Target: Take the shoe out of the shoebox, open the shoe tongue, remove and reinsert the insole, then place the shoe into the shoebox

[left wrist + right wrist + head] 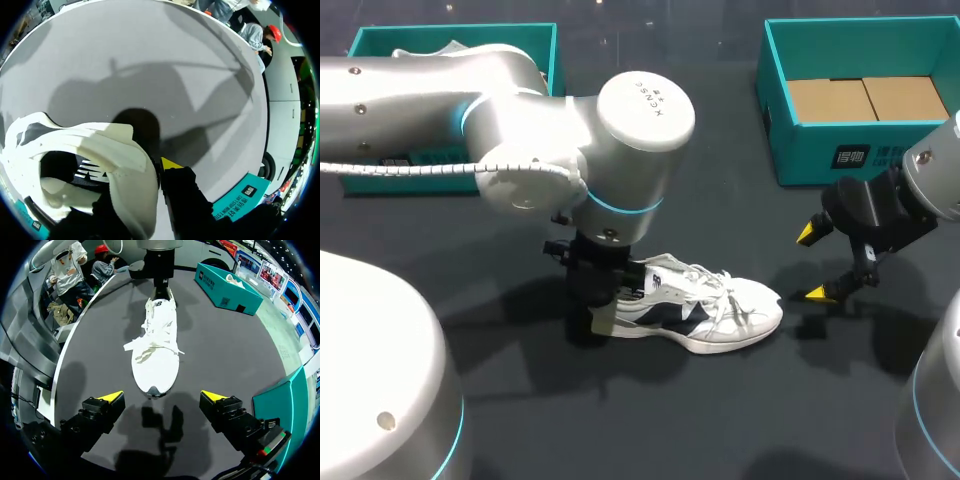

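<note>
A white shoe with navy side panels (705,308) lies on its sole on the dark table, toe pointing to the right. My left gripper (600,292) stands over its heel, shut on the heel wall (131,172). One yellow fingertip (170,163) shows outside the heel; the other finger is hidden in the shoe. My right gripper (813,265) hovers open just beyond the toe, apart from it. In the right wrist view the shoe (156,345) lies ahead of the right gripper (162,399), toe toward it, with the left gripper (160,282) at the far end.
An open teal shoebox (775,90) with brown cardboard inside stands at the back right. A second teal box (548,45) at the back left holds something white, and it shows again (220,292) beyond the shoe. My left arm spans the left half of the table.
</note>
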Robot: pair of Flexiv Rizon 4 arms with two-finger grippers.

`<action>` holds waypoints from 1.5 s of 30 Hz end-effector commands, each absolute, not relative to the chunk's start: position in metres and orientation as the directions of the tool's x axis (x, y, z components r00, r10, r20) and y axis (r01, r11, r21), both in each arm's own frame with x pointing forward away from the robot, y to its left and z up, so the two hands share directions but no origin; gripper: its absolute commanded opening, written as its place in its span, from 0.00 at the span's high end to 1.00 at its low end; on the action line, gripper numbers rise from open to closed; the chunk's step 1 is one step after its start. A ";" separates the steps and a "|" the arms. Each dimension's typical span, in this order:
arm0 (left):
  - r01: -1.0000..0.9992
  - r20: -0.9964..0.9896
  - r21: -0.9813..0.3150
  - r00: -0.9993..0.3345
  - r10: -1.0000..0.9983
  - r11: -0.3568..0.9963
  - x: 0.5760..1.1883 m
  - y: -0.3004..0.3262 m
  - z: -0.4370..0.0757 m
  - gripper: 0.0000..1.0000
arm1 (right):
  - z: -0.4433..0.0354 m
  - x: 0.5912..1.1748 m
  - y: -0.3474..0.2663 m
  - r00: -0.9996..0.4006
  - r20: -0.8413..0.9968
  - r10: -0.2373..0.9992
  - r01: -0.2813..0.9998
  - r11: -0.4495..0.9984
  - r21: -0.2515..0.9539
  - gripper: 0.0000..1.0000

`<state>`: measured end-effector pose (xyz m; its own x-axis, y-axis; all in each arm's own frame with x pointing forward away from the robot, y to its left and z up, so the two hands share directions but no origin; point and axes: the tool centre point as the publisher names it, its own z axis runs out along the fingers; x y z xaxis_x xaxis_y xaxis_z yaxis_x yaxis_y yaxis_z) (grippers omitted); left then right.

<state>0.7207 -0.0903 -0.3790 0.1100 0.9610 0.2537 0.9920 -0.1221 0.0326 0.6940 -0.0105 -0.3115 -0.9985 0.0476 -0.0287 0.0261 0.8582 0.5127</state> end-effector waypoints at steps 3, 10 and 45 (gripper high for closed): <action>0.990 0.224 0.066 0.108 0.969 -0.125 0.712 -0.089 -0.373 0.16 | -0.312 0.693 -0.010 -0.998 -0.030 0.049 0.027 0.859 0.511 0.00; 0.989 0.100 0.109 0.085 0.991 -0.096 0.703 -0.075 -0.329 0.00 | -0.312 0.693 -0.010 -0.998 -0.030 0.049 0.027 0.859 0.511 0.00; 0.761 -0.374 -0.437 -0.638 0.673 0.479 0.699 -0.015 -0.271 0.00 | -0.312 0.693 -0.010 -0.998 -0.030 0.049 0.027 0.859 0.511 0.00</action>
